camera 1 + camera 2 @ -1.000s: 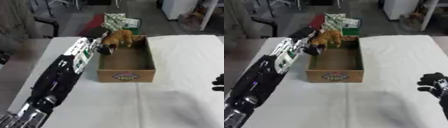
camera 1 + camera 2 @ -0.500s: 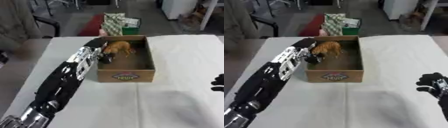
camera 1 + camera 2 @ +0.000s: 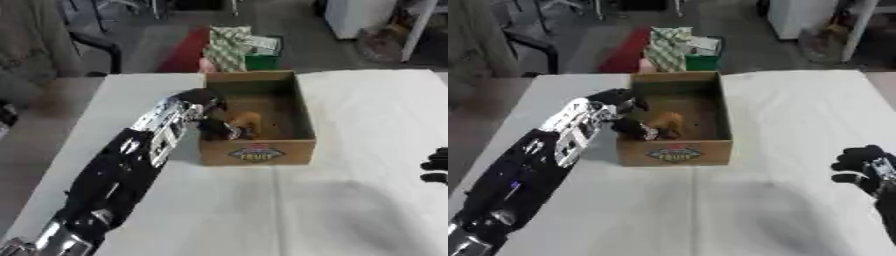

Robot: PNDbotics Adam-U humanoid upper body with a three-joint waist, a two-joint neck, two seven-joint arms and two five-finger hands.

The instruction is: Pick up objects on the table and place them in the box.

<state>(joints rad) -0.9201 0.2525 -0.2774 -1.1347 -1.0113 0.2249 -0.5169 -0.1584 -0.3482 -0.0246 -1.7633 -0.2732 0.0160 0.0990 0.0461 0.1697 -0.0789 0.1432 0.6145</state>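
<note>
Covering most of the scene, the white table (image 3: 350,190) carries an open cardboard box (image 3: 297,107). Over its left wall reaches the left hand (image 3: 214,127), fingers spreading open beside an orange toy animal (image 3: 247,121) low inside the box. Near the right edge rests the right hand (image 3: 859,162), fingers open, holding nothing.

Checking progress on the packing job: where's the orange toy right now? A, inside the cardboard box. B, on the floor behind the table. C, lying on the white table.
A: the orange toy sits low inside the cardboard box, at the left hand.
</note>
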